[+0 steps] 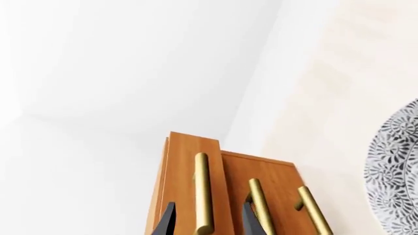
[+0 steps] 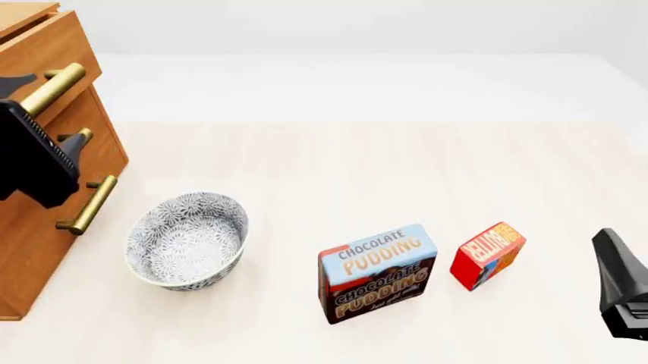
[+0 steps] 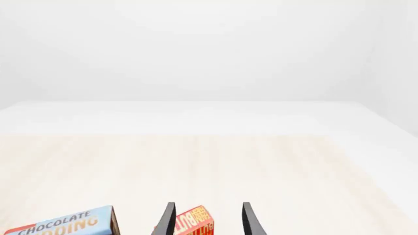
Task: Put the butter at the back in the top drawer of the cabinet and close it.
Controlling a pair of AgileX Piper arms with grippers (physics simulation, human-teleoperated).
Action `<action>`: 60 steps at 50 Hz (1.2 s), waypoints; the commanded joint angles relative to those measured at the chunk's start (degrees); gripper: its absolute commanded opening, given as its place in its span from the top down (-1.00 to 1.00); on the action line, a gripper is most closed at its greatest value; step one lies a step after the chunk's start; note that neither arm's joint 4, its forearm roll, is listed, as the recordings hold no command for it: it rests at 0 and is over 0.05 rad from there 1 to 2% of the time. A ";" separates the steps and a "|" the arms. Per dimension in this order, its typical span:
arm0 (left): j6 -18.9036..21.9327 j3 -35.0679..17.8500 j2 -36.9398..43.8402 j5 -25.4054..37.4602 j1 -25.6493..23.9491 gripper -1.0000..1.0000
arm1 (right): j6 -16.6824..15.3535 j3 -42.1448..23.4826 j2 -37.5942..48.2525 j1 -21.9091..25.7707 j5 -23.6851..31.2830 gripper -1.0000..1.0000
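Brass top-drawer handle between left gripper's spread fingers; right gripper spread to the right of butter.

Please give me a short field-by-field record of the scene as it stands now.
butter: on the table, right of the pudding box, not held
pudding box: upright, between bowl and butter
bowl: patterned, in front of the cabinet
cabinet: at the table's left
top drawer: pulled out slightly
left gripper: open, fingers either side of the top drawer's handle
right gripper: open, pointed at the butter, not touching it
task status: butter not yet in the drawer
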 commanded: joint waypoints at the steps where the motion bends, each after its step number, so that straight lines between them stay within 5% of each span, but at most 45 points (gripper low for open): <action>1: 0.79 -0.52 3.44 -2.58 0.80 -1.00 | 0.00 0.00 0.00 0.00 0.00 -1.00; 60: -1.40 -3.42 5.61 -0.41 6.62 -1.00 | 0.00 0.00 0.00 0.00 0.00 -1.00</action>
